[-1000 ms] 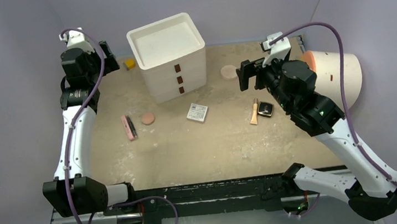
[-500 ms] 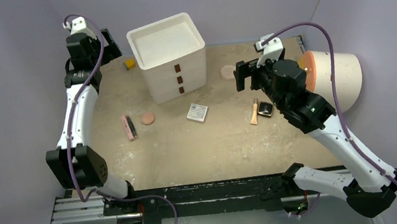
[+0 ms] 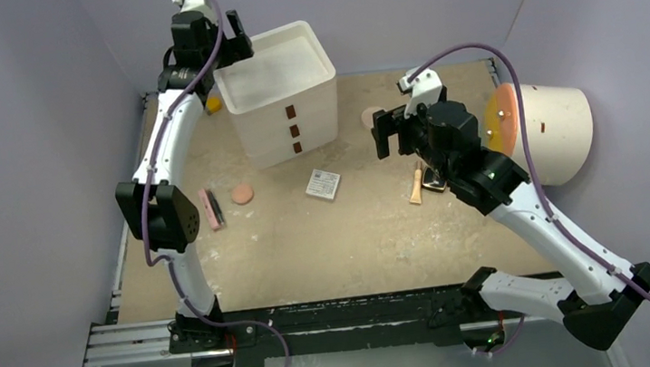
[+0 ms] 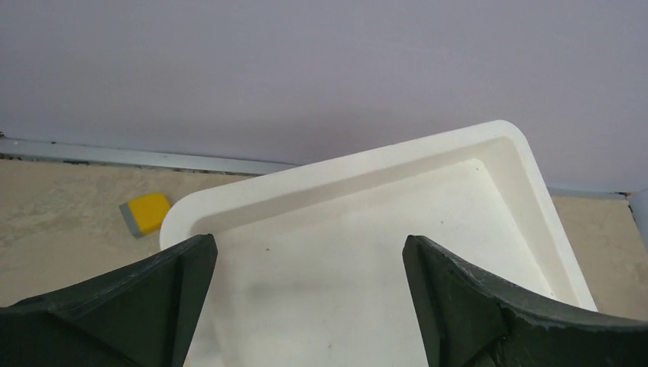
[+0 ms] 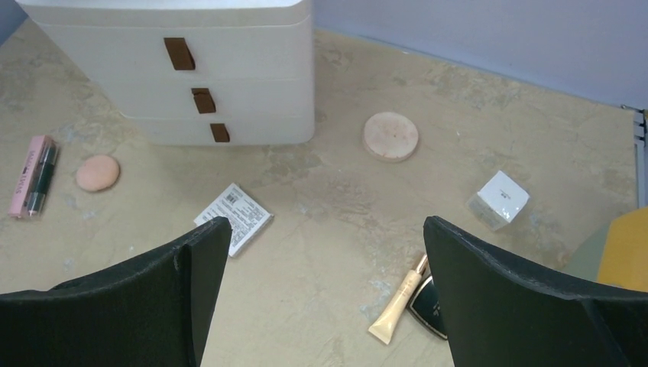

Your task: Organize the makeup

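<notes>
The left gripper [image 4: 306, 249] hangs with its jaws spread wide and nothing between them, poised above the open top tray [image 4: 345, 164] of the white drawer unit [image 3: 281, 106] at the back of the table [image 3: 309, 240]. A small yellow block [image 4: 145, 212] lies on the table just beyond the tray's far corner. The right gripper [image 5: 327, 229] is likewise open and empty, held high over the middle of the table and facing the unit's front, where all three drawers look pushed in. Below and ahead of it the makeup lies scattered. The tan tube [image 5: 399, 300] sits nearest, with the black square compact [image 5: 429, 304] touching or just beside its lower end. The white patterned box [image 5: 233, 216] lies flat in front of the drawers. One round peach disc [image 5: 390, 135] rests off the unit's right corner, and a small white cube [image 5: 498, 199] sits further right. The smaller peach disc [image 5: 98, 172] and the pink-and-black stick [image 5: 34, 174] lie close together at the left. The big cream cylinder [image 3: 543, 129] lies on its side at the right edge. As far as these views show, the task has barely begun: no cosmetic shows in the visible part of the tray, neither gripper holds anything, and every piece listed remains on the table. Whether anything is inside the shut drawers cannot be told.
</notes>
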`<action>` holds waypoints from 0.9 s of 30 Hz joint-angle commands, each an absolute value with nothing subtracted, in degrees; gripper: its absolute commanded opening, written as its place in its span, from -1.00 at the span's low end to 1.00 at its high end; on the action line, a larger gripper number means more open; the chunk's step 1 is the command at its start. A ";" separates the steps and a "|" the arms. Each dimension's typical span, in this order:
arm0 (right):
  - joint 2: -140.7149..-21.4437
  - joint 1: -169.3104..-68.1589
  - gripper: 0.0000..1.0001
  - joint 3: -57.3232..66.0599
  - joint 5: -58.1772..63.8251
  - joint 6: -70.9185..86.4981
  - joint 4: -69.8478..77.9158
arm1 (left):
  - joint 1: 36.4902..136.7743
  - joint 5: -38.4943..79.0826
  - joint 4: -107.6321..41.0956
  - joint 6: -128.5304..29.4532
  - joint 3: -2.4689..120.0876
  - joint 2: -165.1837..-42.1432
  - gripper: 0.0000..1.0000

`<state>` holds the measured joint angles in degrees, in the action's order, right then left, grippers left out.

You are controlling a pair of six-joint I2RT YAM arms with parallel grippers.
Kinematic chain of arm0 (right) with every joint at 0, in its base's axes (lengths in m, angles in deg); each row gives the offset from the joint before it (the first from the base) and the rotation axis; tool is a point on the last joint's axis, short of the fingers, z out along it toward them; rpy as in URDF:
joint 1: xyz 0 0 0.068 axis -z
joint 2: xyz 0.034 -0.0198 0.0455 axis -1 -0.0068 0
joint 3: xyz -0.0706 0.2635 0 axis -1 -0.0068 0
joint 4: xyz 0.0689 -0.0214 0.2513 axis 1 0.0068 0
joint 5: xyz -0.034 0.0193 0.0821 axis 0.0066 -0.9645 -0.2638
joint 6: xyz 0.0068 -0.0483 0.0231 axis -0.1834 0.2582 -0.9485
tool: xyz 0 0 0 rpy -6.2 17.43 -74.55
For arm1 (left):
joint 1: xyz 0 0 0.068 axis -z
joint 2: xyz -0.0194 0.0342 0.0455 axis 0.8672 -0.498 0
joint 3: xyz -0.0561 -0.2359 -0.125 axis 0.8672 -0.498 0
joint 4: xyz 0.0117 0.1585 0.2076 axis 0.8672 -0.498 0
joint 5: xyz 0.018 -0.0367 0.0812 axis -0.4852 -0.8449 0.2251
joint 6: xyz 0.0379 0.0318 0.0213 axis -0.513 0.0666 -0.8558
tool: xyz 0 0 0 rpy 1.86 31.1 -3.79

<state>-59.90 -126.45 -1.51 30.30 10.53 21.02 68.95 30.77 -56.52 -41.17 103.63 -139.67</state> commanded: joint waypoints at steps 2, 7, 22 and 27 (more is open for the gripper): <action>-62.50 -126.54 0.98 -1.93 27.39 9.55 18.23 | 68.22 37.29 -61.03 -40.82 109.19 -142.27 0.97; -65.06 -126.59 0.98 -2.48 25.67 8.42 16.62 | 68.22 44.29 -60.77 -42.13 105.46 -139.77 0.97; -74.02 -126.53 0.97 -0.91 26.05 5.11 10.35 | 68.04 46.68 -58.09 -41.81 98.70 -139.12 0.32; -82.91 -125.22 0.73 0.70 23.13 -0.39 0.36 | 68.00 46.56 -58.28 -41.87 99.30 -139.42 -0.38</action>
